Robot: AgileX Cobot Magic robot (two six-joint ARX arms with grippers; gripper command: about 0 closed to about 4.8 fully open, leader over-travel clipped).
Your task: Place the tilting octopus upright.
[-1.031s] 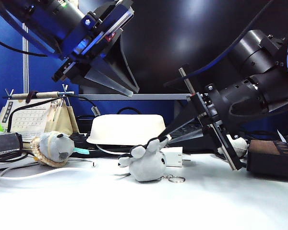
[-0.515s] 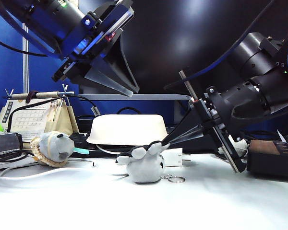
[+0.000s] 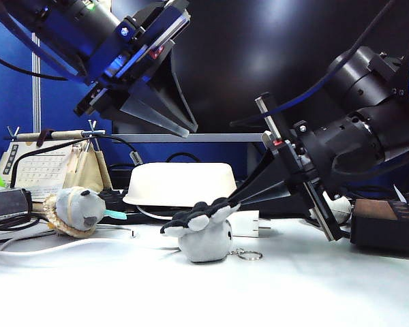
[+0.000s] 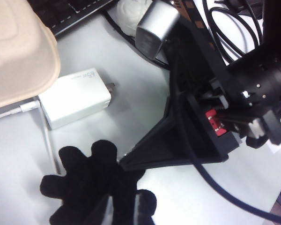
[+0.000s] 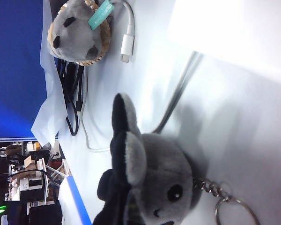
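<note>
Nearest us, the octopus [image 3: 203, 235] lies upside down on the table [image 3: 204, 293], black undersides up, so righting it remains undone. Our right gripper [image 3: 225, 202] pinches a tentacle [image 3: 221, 208]. Higher behind, our left gripper [image 3: 180, 122] hangs nearly closed, empty.

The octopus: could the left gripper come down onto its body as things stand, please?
Probably not cleanly: the left gripper hangs nearly closed above the octopus, but the right gripper, shut on a tentacle, slants across the upturned tentacles.
</note>
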